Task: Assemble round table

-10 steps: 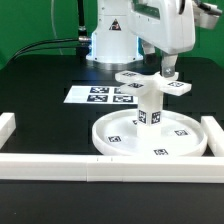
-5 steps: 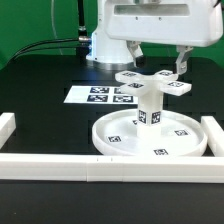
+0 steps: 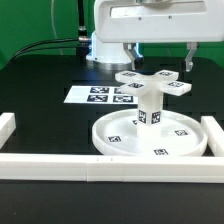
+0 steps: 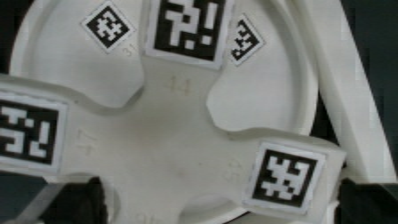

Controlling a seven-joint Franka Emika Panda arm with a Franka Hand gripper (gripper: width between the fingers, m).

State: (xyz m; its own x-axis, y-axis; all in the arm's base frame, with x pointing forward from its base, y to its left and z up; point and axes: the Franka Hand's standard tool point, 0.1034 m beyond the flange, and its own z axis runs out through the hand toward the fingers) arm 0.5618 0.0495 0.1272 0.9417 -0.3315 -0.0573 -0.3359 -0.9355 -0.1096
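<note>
Round table, partly assembled: disc [image 3: 152,138] lies flat on the black surface [image 3: 45,85], against the rail [image 3: 120,166] at the near edge in the exterior view; leg [image 3: 148,105] upright at the disc's centre, cross-shaped base [image 3: 152,82] seated on top. Pincer [image 3: 160,52] above the base, spread wide, holding nothing, fingers [image 3: 187,59] clear of it. Marker board [image 3: 102,95] flat behind the disc.

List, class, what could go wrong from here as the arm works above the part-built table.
1. The gripper hangs spread over the base; coming down off-centre, a finger could knock a lobe instead of straddling it.
2. The base sits high on the slim leg; a sideways push might tilt the stack.
3. The disc lies against the rail, so it may shift.
</note>
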